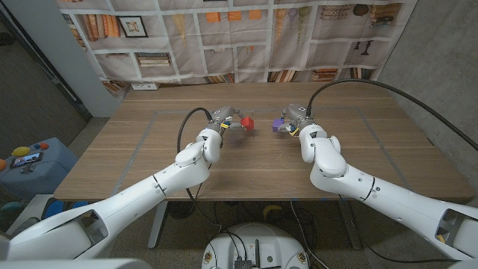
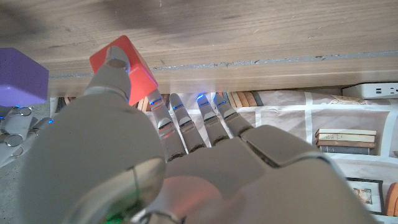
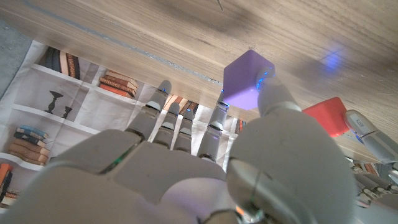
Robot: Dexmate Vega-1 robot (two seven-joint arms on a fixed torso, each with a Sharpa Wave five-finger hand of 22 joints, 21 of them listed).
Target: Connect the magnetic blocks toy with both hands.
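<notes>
The two blocks are each in a hand but not yet joined, so the connecting itself is what remains. The left hand (image 1: 224,122) holds the red block (image 1: 249,122) at its fingertips; in the left wrist view the thumb (image 2: 115,68) lies across one face of the block while the other fingers reach up beside it. The right hand (image 1: 296,121) holds the purple block (image 1: 278,125) the same way, thumb (image 3: 273,93) pressed against its side, the other fingers extended alongside rather than wrapped around it.

Both blocks sit just past their fingertips, facing each other over the middle of the wooden table (image 1: 149,164), near but apart, with a gap of bare wood between them. In the right wrist view the red block shows just beyond the purple one, its near face seemingly uncovered, which suggests the mating sides are free of fingers.

Room looks generous: nothing stands between the blocks, the table edges are well away from both hands, and the cables on the wrists trail back clear of the gap. The blocks hang above the wood.
</notes>
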